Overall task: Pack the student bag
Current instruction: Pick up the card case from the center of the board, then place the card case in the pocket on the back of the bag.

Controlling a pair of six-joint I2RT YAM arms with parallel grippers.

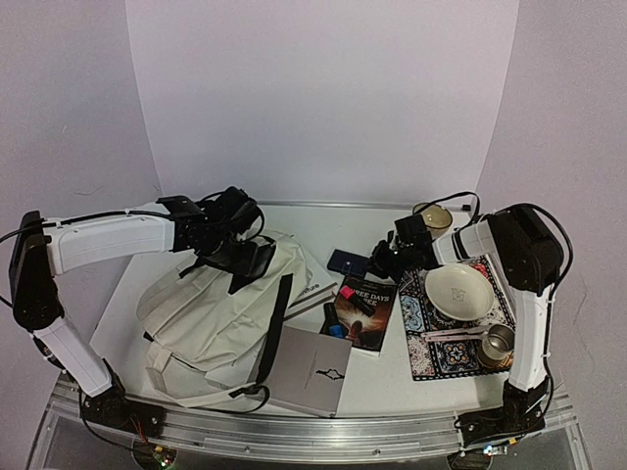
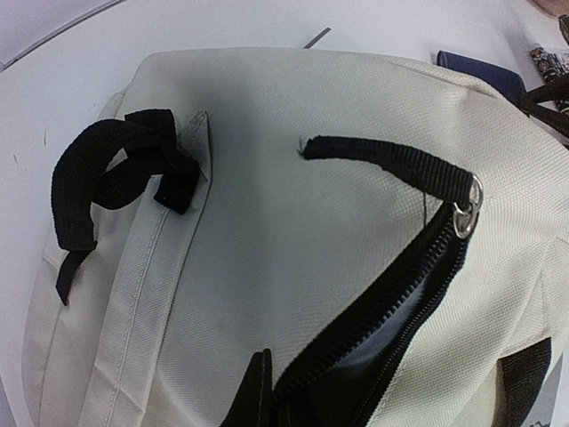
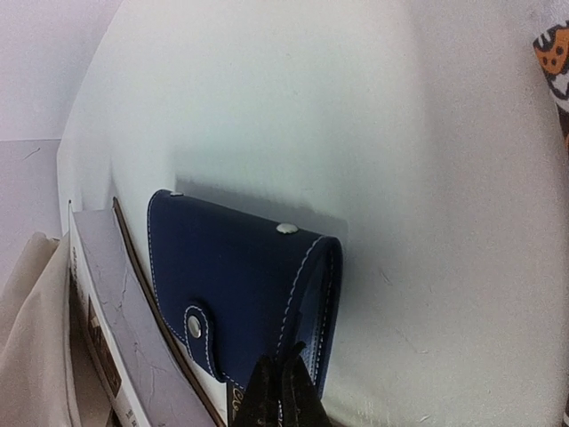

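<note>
Found the left claw clenched at the far top end of the student bag, one dark fingertip pressed to the cream cloth just beside the bag's black zipper; could not tell of any cloth pinched. Saw the bag itself slumped flat on the left part of the white tabletop, zipper parted over grey lining, black carry loop at the bag's top edge. Noted a grey book resting against the bag's near right corner, partly under a black strap. Spotted a blue wallet just right of the bag's far end, snapped closed. Found the right claw beyond the wallet, further right of the bag, clenched tight, tips meeting at the wallet's near edge; could not tell grasping from mere touching. Noted a dark paperback right of the bag's middle. Saw, well right of the bag, a patterned mat bearing a cream plate and a metal cup.
</note>
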